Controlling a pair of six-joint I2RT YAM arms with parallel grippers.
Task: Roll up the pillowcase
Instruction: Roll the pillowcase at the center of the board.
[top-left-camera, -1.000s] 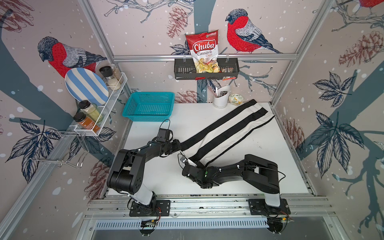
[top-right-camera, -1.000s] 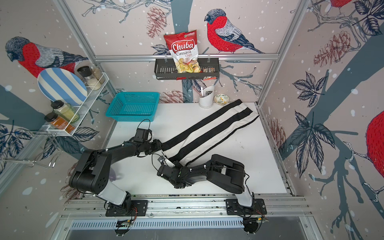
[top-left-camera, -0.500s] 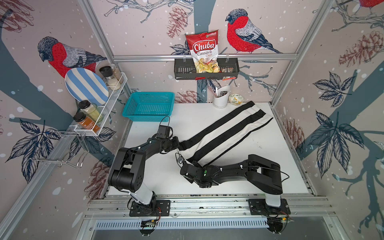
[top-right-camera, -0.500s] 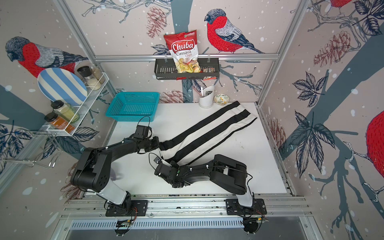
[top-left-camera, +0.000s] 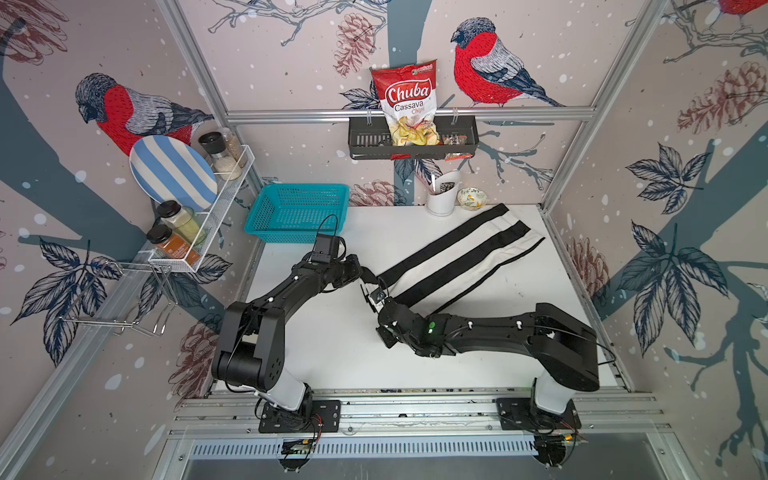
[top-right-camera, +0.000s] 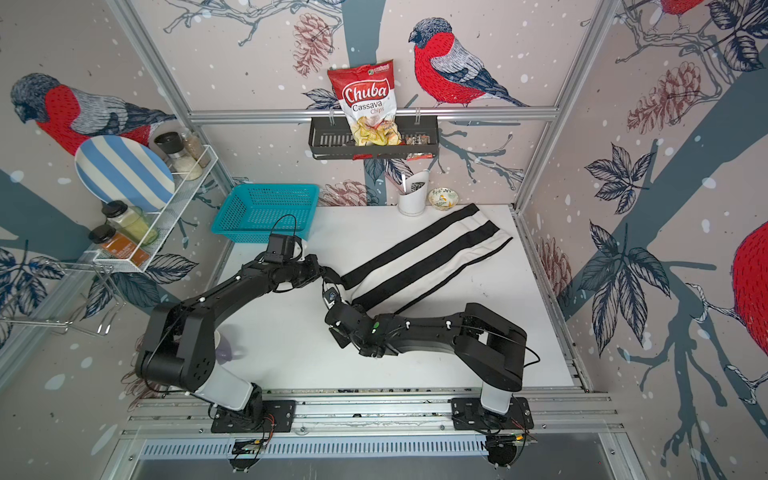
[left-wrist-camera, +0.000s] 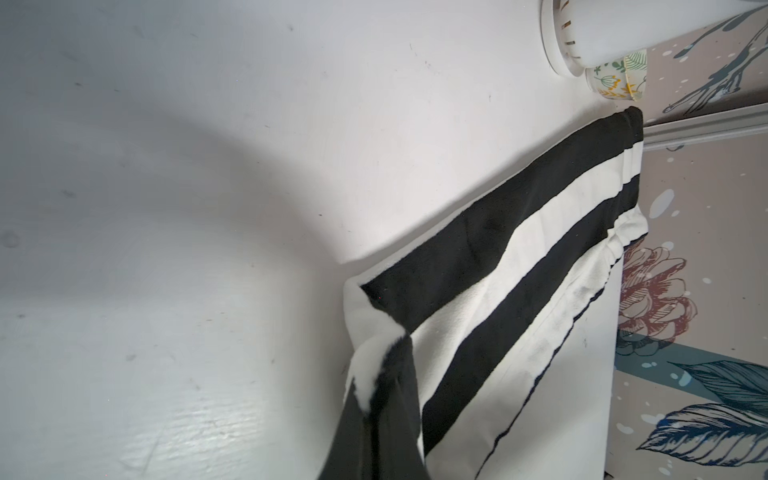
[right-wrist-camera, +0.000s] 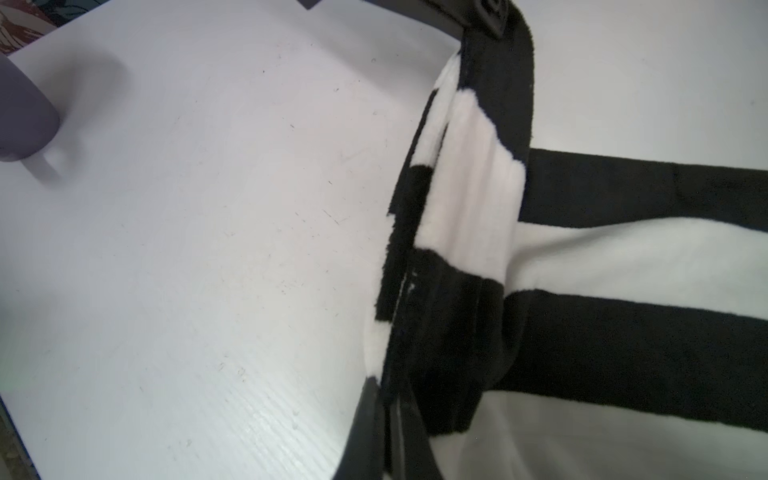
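Both the left gripper (top-left-camera: 369, 275) and the right gripper (top-left-camera: 381, 300) are now clamping where a second ago they were standing open, and the near short edge of the pillowcase (top-left-camera: 457, 257) is riding higher than it was lying then.

Nearest: bare white table (top-left-camera: 332, 345); purple mug (top-right-camera: 226, 349) sitting by the left arm's base, well apart from the work.

The right gripper is pinching the nearer corner of that edge, jaws together on fabric. Its fingers (right-wrist-camera: 368, 428) are showing dark at the hem in the right wrist view, the edge standing in a ridge. The left gripper is pinching the other corner, jaws likewise closed on cloth; its wrist view is showing fabric gathering toward it.

Step in hand, as I am reading it: beginning the first turn, edge lifted, nothing rolled yet. Next move is calling for both carrying the edge over and forward together, level, so the roll is starting square; uneven travel would be skewing it.

Cloth is lying diagonally on the table, near-left to far-right, broad black and white bands running lengthwise, plush, mostly flat. Far end is stopping near the white holder (top-left-camera: 441, 199) and small bowl (top-left-camera: 471, 198); teal basket (top-left-camera: 297, 212) is sitting well apart, far left.
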